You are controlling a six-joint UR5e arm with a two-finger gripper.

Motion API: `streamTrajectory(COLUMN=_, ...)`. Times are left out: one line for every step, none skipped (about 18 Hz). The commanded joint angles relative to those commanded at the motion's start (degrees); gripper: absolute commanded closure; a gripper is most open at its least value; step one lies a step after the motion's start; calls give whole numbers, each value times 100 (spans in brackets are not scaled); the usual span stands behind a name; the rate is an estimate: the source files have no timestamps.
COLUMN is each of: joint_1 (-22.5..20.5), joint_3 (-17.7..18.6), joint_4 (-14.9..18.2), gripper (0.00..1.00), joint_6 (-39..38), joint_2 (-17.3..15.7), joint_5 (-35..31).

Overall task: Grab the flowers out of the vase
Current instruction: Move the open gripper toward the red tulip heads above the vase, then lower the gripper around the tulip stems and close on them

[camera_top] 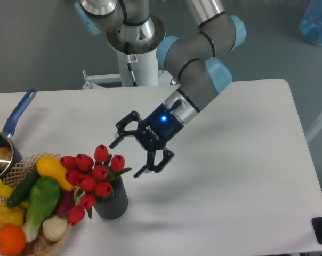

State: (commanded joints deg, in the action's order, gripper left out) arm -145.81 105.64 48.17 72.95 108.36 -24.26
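Note:
The flowers (91,178), a bunch of red tulip buds on green stems, stand in the vase (112,201), a short dark ribbed cylinder near the table's front left. My gripper (126,159) hangs open just to the right of the buds, above the table, its fingers pointing left toward them. Nothing is between its fingers. It is close to the flowers but apart from them.
A wicker basket (19,169) with vegetables and an orange sits directly left of the vase, touching the flowers. A blue-handled saucepan (6,144) stands at the left edge. The robot base (135,48) is behind the table.

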Motion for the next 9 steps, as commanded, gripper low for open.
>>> streamTrajectory(joint_1=53, joint_3=-9, joint_4=-53, gripper=0, joint_6=0, joint_2=35, joint_5=0)
streamTrajectory(joint_1=70, joint_3=-9, joint_4=-62, gripper=0, joint_6=0, joint_2=62, joint_5=0)
streamTrajectory(joint_1=79, joint_3=-26, joint_4=-62, gripper=0, joint_6=0, joint_2=106, joint_5=0)
streamTrajectory(joint_1=132, joint_3=-70, joint_4=-80, gripper=0, joint_6=0, joint_2=141, joint_5=-9)
streamTrajectory(joint_1=193, joint_3=-105, joint_4=-89, gripper=0, joint_6=-9, joint_2=167, joint_5=-9)
streamTrajectory(joint_1=211, joint_3=-149, joint_4=-89, gripper=0, joint_6=-26, joint_2=211, joint_5=-9)
streamTrajectory(joint_1=263, joint_3=-167, joint_4=-89, gripper=0, joint_6=-26, joint_2=238, joint_5=0)
streamTrajectory(joint_1=325, joint_3=-176, joint_4=-89, gripper=0, joint_6=-26, joint_2=264, joint_5=0)
streamTrajectory(joint_1=343, joint_3=-184, joint_4=-89, gripper=1, joint_6=-26, joint_2=264, joint_5=0)
